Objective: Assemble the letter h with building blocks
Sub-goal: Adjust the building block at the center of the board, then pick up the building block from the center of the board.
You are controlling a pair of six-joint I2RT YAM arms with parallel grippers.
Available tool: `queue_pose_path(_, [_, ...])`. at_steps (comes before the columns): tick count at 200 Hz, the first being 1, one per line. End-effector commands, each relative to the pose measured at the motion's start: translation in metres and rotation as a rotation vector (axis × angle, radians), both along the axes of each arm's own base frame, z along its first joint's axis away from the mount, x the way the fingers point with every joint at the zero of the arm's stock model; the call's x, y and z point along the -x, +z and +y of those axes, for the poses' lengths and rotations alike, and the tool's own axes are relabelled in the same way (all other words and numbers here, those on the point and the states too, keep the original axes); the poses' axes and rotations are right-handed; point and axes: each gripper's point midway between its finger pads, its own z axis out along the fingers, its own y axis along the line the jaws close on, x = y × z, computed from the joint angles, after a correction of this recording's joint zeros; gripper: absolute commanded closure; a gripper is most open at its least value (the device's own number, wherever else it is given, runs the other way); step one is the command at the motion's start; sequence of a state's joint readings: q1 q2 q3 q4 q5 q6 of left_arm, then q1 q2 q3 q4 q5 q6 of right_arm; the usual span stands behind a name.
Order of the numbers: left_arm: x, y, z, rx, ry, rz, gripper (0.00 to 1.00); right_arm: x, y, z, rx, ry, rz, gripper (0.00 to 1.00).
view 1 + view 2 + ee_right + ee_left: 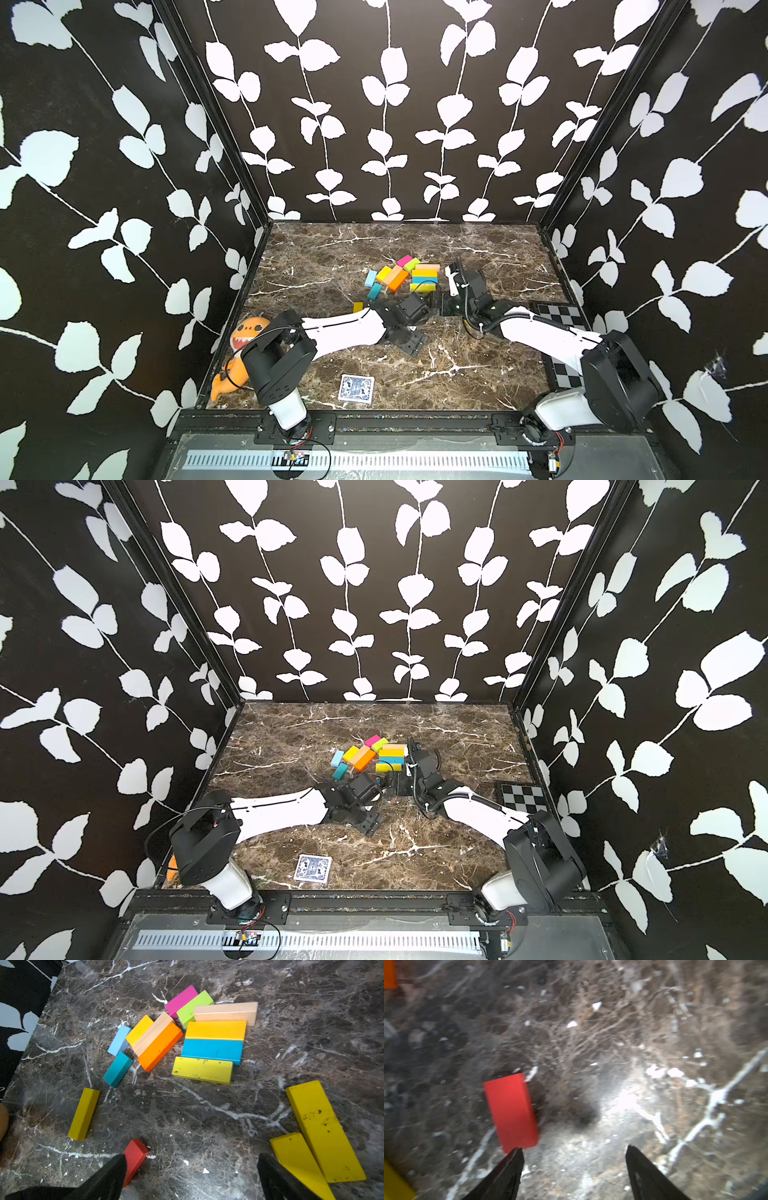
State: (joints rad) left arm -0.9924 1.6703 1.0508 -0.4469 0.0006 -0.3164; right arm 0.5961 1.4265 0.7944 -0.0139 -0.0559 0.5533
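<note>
Found left gripper (pixel 574 1148) and right gripper (pixel 192 1156) parted and empty, red block (pixel 510 1111) loose, two yellow blocks (pixel 324 1130) touching, other building blocks (pixel 215 1030) heaped; judged h barely begun.

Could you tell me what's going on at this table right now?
A two-armed robot is assembling a letter h from coloured blocks. Both grippers hang just in front of the loose pile of blocks mid-table. The left gripper is open; a red block lies on the marble table beside one finger, not held. The right gripper is open too and empty, with two yellow blocks lying beside it. No clear h shows yet.
</note>
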Motion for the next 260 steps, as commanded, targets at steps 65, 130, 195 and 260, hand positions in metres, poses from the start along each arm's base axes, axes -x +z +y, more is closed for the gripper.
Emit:
queue_pose_path(65, [0.005, -0.034, -0.015, -0.014, 0.028, 0.118, 0.21, 0.002, 0.011, -0.018, -0.045, -0.054, -0.032, 0.02])
queue_pose_path(130, [-0.023, -0.045, 0.064, -0.182, 0.214, 0.066, 0.21, 0.003, 0.012, -0.023, -0.047, -0.064, -0.042, 0.02])
queue_pose_path(195, [-0.037, -0.015, 0.046, -0.068, 0.238, 0.036, 0.15, 0.002, 0.009, -0.028, -0.036, -0.08, -0.041, 0.01])
queue_pose_path(260, [-0.048, -0.035, 0.033, -0.081, 0.294, 0.046, 0.12, 0.0, 0.01, -0.035, -0.046, -0.1, -0.047, 0.01])
